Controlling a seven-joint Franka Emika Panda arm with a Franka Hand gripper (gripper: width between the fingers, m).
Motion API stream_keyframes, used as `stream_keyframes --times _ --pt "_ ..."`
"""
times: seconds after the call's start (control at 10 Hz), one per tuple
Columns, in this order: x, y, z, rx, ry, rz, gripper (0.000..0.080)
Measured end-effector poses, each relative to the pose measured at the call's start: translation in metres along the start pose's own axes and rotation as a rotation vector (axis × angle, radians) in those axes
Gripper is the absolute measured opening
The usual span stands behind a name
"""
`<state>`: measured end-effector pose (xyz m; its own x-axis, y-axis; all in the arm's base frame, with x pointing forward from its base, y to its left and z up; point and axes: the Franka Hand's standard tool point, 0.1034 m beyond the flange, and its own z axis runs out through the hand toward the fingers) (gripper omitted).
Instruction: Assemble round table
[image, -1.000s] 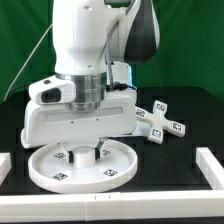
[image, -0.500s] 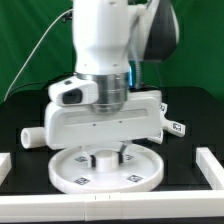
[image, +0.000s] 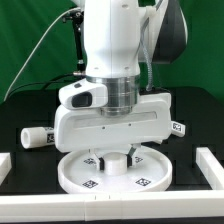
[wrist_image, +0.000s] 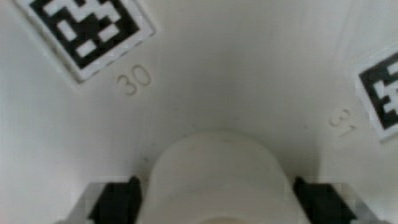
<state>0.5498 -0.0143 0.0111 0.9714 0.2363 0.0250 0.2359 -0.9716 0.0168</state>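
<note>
The big round white plastic disc (image: 70, 172) lies flat on the black table (image: 28, 165), near the front edge. Its hub (wrist_image: 210, 165) is a short white stub in the middle, and it points straight up. The claw (image: 112, 158) hangs right over it and points straight down, so the hub's long way and the claw's long way are in one line. In the wrist view the two dark finger pads (wrist_image: 116, 202) sit tight on both sides of the hub. The claw is closed only part of the way and looks like it has hold of the disc by the hub.

I think the next move will lift or slide the disc. The hold is in the middle, so the wide disc should stay flat.

The short white plastic leg (image: 35, 137) lies on its side, well apart, toward the exterior view's left. The cross-shaped white plastic base (image: 178, 127) peeks out behind the robot's hand, toward the exterior view's right. White straight rails (image: 212, 165) lie at both sides of the table. A green curtain (image: 30, 40) hangs behind.
</note>
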Motion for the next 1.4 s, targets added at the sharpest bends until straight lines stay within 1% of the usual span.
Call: stream_keyframes --times 0.1,0.2,0.3,0.5,0.7,0.8,1.2,1.3,1.4 --pt "0.006 -0.01 0.0 0.002 0.006 0.006 0.0406" --pt "0.017 -0.025 0.0 0.002 0.015 0.008 0.0406" --pt "0.022 -0.033 0.0 0.003 0.016 0.006 0.0406" --pt "0.025 -0.044 0.0 0.004 0.014 0.013 0.0406" --pt "0.026 -0.046 0.0 0.007 0.008 0.014 0.0406" --pt "0.027 -0.049 0.0 0.009 0.001 0.022 0.0406" --pt "0.026 -0.049 0.001 0.007 -0.001 0.026 0.0406" --pt "0.026 -0.049 0.001 0.007 -0.001 0.026 0.0566" --pt "0.027 -0.048 -0.001 0.007 0.001 0.027 0.0633"
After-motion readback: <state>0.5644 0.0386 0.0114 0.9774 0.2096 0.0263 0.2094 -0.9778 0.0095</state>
